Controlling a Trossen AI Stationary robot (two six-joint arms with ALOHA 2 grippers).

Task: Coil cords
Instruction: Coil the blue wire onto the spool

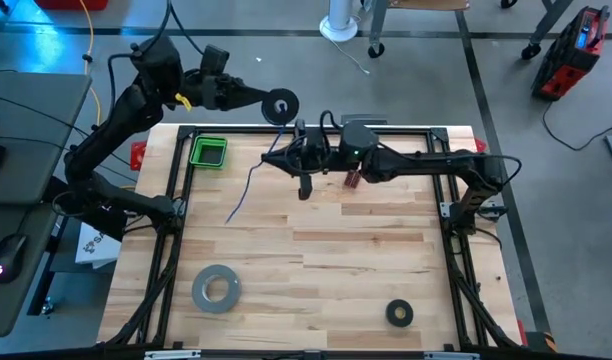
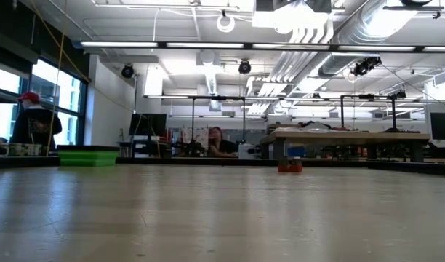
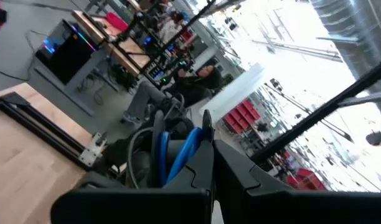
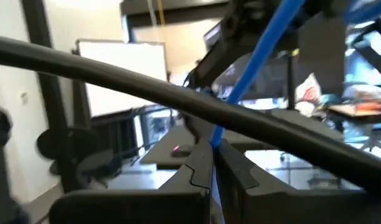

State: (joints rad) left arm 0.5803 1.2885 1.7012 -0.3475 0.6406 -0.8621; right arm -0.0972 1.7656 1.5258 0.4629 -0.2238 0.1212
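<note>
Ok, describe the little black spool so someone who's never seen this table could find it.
Look past the table's far edge, right of the green bin. The left gripper holds the black spool aloft. Unlike the grey tape roll and black ring lying near the front, it trails blue cord.

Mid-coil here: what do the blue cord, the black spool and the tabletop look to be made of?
The blue cord looks plastic-jacketed, smooth and limp; it droops in the air. The black spool, held by the left pincer, seems matte plastic, though its finish is hard to judge. The tabletop looks like pale wood planking with visible seams. The right pincer is shut on the cord.
</note>
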